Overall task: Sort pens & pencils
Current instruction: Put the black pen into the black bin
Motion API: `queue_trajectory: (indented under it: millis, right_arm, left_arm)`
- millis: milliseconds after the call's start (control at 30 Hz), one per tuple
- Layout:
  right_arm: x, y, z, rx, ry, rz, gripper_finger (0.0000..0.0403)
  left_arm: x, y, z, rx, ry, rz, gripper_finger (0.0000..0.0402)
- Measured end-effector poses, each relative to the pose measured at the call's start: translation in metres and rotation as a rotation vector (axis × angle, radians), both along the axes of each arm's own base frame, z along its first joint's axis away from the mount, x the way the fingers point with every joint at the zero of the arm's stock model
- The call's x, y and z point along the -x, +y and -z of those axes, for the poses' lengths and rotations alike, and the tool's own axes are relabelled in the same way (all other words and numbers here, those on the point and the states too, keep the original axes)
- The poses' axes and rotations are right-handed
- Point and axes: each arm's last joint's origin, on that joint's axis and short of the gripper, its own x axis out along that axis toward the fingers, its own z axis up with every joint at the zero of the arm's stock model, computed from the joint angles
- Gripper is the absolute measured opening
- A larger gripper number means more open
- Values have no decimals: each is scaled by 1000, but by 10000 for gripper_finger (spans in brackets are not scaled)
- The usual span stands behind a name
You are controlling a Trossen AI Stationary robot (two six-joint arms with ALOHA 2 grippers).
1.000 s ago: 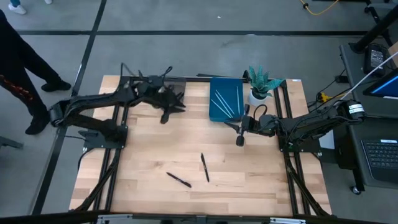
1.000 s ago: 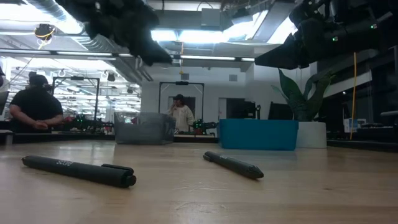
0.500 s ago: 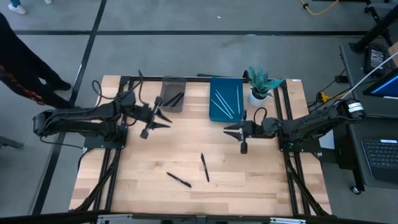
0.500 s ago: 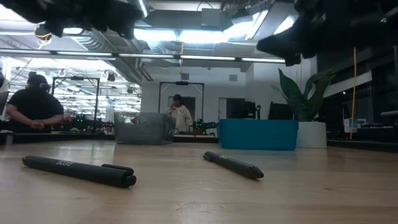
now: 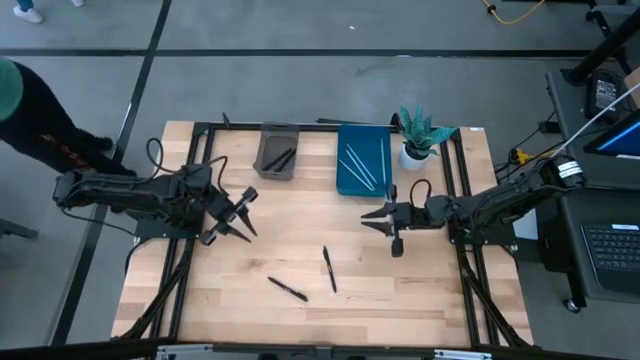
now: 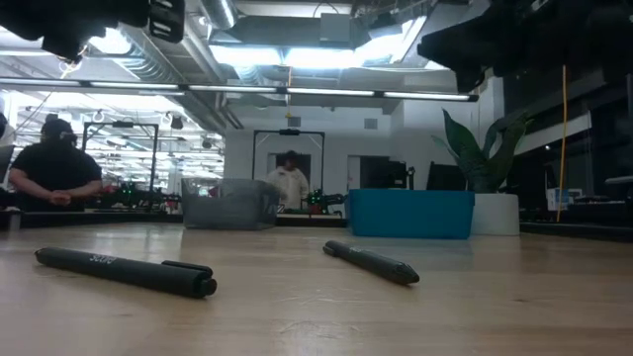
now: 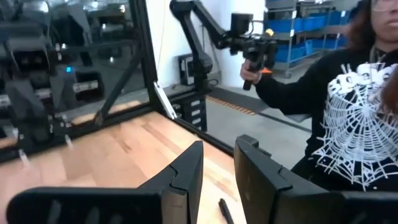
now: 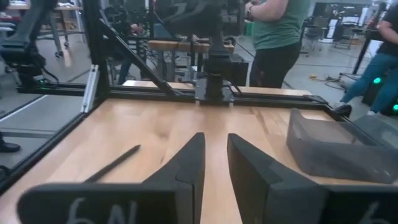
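Two black pens lie flat on the wooden table: one (image 5: 328, 269) (image 6: 371, 261) near the middle, the other (image 5: 287, 289) (image 6: 124, 270) closer to the near edge. Black pens lie in the grey tray (image 5: 277, 152) and pale blue-teal sticks in the blue tray (image 5: 363, 160), both at the far edge. My left gripper (image 5: 240, 212) (image 7: 217, 168) hangs open above the table's left part, away from both pens. My right gripper (image 5: 372, 215) (image 8: 214, 158) is open above the table, in front of the blue tray. A black pen (image 8: 112, 165) shows beyond its fingers.
A potted plant (image 5: 420, 135) (image 6: 485, 163) stands at the far right, beside the blue tray (image 6: 410, 214). The grey tray (image 6: 229, 205) (image 8: 336, 146) sits to the blue tray's left. Black frame rails run along the table's sides. People stand beyond the table.
My left gripper has drawn back from over the grey tray, toward the table's left and near edges, and the tray now shows in full with black pens in it. My right gripper has shifted slightly toward the near edge. The two pens on the table have stayed put.
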Motion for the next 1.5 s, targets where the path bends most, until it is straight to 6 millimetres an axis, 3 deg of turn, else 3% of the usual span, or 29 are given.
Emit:
queue_trajectory:
  millis: [267,500,800,1067,1500]
  right_arm:
    - [3,11,-2,-9,-23,-50,71]
    - [5,20,-3,-12,-30,-94,71]
    - [7,28,-1,-31,-20,-100,71]
    - [7,35,4,-45,-1,-66,71]
    - [7,35,4,-52,-5,-64,71]
  left_arm:
    - [-4,-25,8,-63,18,73,85]
    - [-15,-41,21,-108,108,-110,85]
    - [-30,-77,35,-57,143,0,85]
    - [-37,-104,48,-64,211,-45,85]
    - [-74,-134,55,-171,380,-73,85]
